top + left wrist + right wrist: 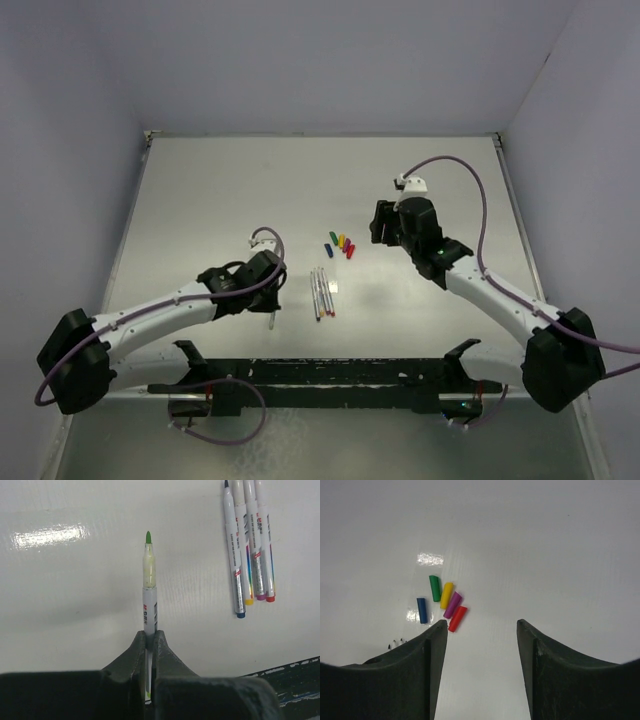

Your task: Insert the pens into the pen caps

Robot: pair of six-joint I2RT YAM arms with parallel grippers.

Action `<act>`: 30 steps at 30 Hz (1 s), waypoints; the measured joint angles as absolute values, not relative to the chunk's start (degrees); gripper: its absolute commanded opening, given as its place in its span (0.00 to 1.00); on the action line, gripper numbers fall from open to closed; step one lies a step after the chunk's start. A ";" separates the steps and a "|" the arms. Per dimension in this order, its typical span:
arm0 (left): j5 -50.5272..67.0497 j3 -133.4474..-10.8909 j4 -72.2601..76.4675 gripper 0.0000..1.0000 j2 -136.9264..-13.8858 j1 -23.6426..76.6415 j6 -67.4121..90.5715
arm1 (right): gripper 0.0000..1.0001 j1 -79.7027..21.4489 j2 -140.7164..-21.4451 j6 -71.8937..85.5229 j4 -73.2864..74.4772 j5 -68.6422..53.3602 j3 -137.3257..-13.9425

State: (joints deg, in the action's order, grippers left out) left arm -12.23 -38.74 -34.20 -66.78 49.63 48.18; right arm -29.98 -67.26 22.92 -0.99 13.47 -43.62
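Four pens [248, 555] lie on the worktop [75, 580] at one o'clock. My left pincer [150, 640] is clamped on the green pen [149, 575], which looks light, stiff and slick. My right pincer [481, 627] gapes empty, with the green cap [435, 588] at ten o'clock, best pinched mid-body.

The table [230, 190] is glossy pale grey-white. The green-tipped pen [149, 605] has a white barrel with small red and black print and a cloudy yellow-green neck. The blue-ended pen [233, 550], yellow-ended pen [243, 540], purple-ended pen [254, 540] and red-ended pen [265, 540] share whitish printed barrels. The green cap [435, 588], blue cap [422, 610], yellow cap [446, 595], purple cap [452, 605] and red cap [457, 618] are plain, unpatterned. The left gripper [150, 639] and right gripper [481, 625] are dark grey. The left arm [160, 305] and right arm [500, 295] are white with black joints and purple cables [447, 158].
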 measured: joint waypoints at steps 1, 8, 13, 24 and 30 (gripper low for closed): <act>-12.27 -38.39 -33.76 0.00 -65.58 49.67 47.46 | 0.55 -29.98 -68.51 22.48 -1.34 13.39 -44.36; -11.55 -34.57 -29.28 0.00 -58.19 49.87 42.92 | 0.17 -29.95 -78.72 18.52 -2.98 9.93 -51.44; -8.93 -31.40 -24.88 0.00 -54.72 50.02 39.88 | 0.12 -29.98 -88.68 16.62 -3.33 4.97 -58.83; -5.50 -27.40 -19.09 0.00 -50.04 50.30 37.80 | 0.29 -31.09 -101.08 14.61 -2.22 -0.62 -64.84; -4.21 -26.37 -15.94 0.00 -50.35 50.33 36.77 | 0.32 -32.71 -104.64 13.76 -2.04 -1.04 -66.98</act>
